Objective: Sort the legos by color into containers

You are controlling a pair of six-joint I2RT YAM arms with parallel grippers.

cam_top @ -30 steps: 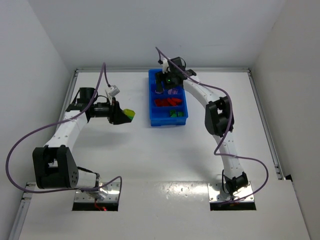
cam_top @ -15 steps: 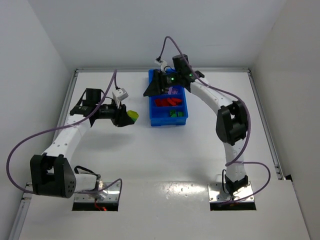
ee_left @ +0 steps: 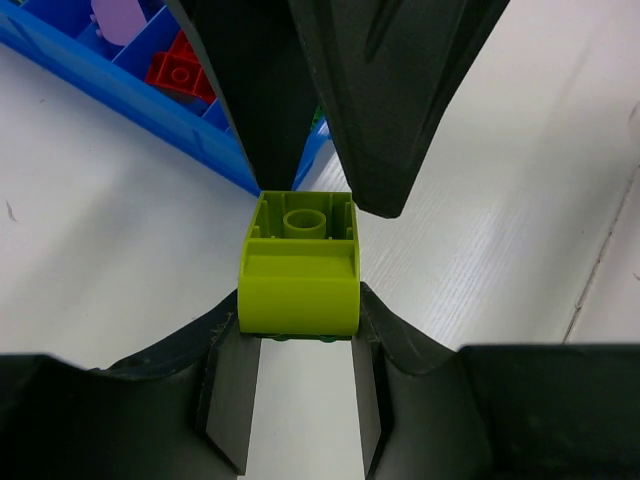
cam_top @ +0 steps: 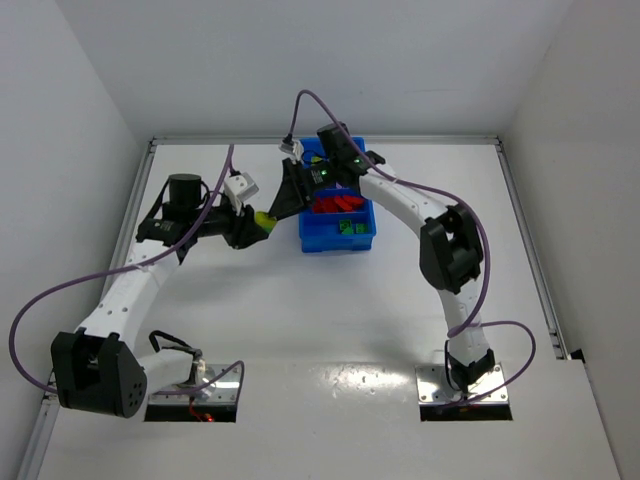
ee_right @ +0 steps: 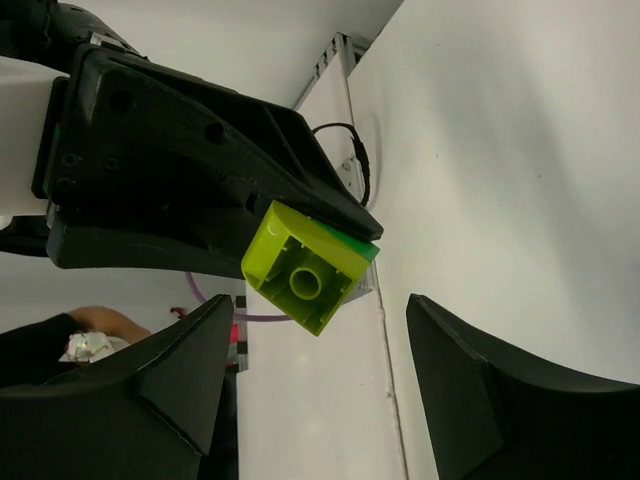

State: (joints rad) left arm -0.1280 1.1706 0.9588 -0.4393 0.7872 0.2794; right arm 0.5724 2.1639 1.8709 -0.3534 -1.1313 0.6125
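Note:
My left gripper point(cam_top: 252, 225) is shut on a yellow-green lego point(cam_top: 264, 218) and holds it in the air, just left of the blue tray point(cam_top: 310, 243). In the left wrist view the lego point(ee_left: 300, 265) sits clamped at my fingertips, with a dark green piece stuck under it. In the right wrist view a thin green lego point(ee_right: 358, 247) shows against the yellow-green one point(ee_right: 300, 275). My right gripper point(cam_top: 283, 203) is open, with its fingers point(ee_left: 400, 100) on either side of the lego's far end and not touching it. Red legos point(cam_top: 335, 205) and green legos point(cam_top: 350, 227) lie in separate containers.
The right arm point(cam_top: 400, 195) reaches across the far end of the tray and hides part of it. Purple legos point(ee_left: 115, 15) lie in a compartment beside the red ones point(ee_left: 175, 70). White walls close in the table on the left, back and right.
The right gripper left the tray and swung left to face the held lego. The left arm stayed nearly in place. The left grip stayed shut.

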